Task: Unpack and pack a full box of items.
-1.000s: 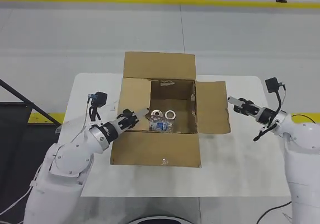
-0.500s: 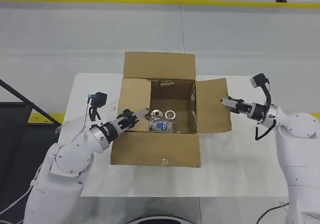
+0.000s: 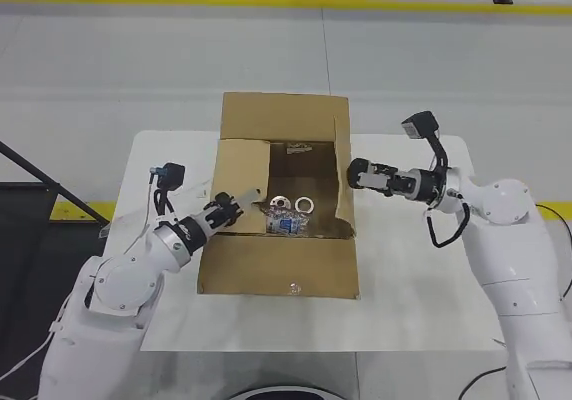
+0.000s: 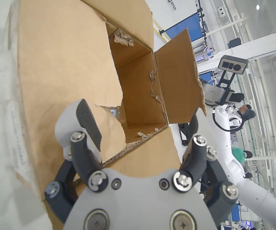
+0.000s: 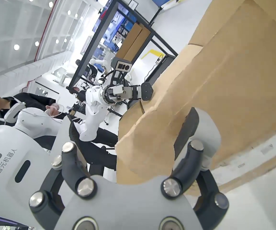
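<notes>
Cardboard, torn along its seams: the box (image 3: 278, 268) sits mid-tabletop (image 3: 406, 290), backed toward the far edge, with its far and near flaps folded flat outward. On its floor lie two pale rings (image 3: 305, 204) and a blue-and-white packet (image 3: 286, 224), packed, and the box is now being closed.

The right flap (image 3: 346, 200) stands nearly upright. The right jaws are spread wide against the flap's outer face, not pinching it, apparently to push it inward.

The left flap (image 3: 241, 165), ragged along its inner edge, leans inward over the box's left side. The left jaws hover just over that torn edge, also spread wide and holding nothing.

Both arms seem placed to manage the side flaps and close the opening.
</notes>
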